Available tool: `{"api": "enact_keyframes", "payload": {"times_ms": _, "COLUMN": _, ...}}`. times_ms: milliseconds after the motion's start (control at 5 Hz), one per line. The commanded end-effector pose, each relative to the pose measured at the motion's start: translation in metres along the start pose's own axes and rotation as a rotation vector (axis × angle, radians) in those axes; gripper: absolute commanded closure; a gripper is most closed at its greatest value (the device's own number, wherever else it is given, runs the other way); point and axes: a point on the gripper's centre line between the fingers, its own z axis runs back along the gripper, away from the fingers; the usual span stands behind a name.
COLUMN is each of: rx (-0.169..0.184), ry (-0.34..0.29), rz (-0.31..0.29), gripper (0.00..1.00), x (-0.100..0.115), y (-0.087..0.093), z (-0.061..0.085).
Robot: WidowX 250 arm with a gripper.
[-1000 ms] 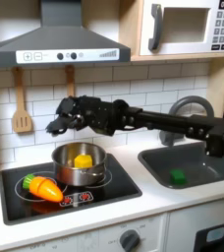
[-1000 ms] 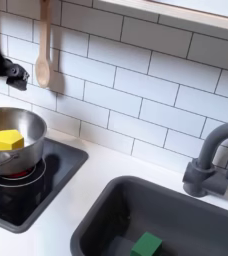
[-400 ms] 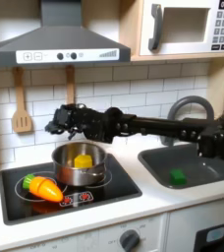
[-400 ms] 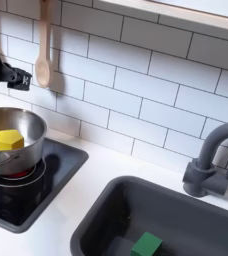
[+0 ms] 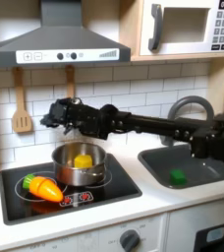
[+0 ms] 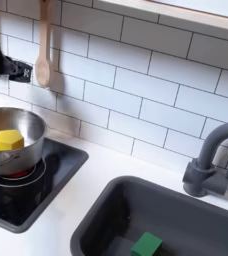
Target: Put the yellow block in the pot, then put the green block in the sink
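Observation:
The yellow block [image 5: 83, 158] [image 6: 8, 140] lies inside the shiny steel pot [image 5: 65, 169] [image 6: 26, 125] on the stove in both exterior views. The green block [image 5: 177, 176] [image 6: 146, 245] rests on the floor of the dark grey sink [image 5: 207, 169] [image 6: 186, 205]. My gripper [image 5: 52, 120] hangs above and slightly left of the pot in the first exterior view, close to the tiled wall. Its fingers [image 6: 16, 70] look open and hold nothing. The black arm reaches in from the first exterior view's right.
An orange toy carrot [image 5: 42, 187] lies on the black stovetop [image 5: 114, 187] left of the pot in the first exterior view. A wooden spoon [image 5: 22, 108] [image 6: 43, 50] hangs on the wall. The arched faucet [image 5: 190, 106] [image 6: 211, 165] stands behind the sink.
My gripper has drifted a little left toward the wall above the pot. Both blocks, the pot and the carrot have stayed put.

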Motion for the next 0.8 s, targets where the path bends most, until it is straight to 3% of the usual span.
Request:
{"api": "enact_keyframes", "payload": {"times_ms": 0, "rx": -0.042, "ry": -0.047, "rz": -0.014, "gripper": 0.0, "x": 0.0168, "y": -0.0176, "z": -0.007}}
{"api": "enact_keyframes", "payload": {"times_ms": 600, "rx": -0.057, "ry": -0.063, "rz": -0.004, "gripper": 0.0, "x": 0.0192, "y": -0.0205, "z": -0.0107}}
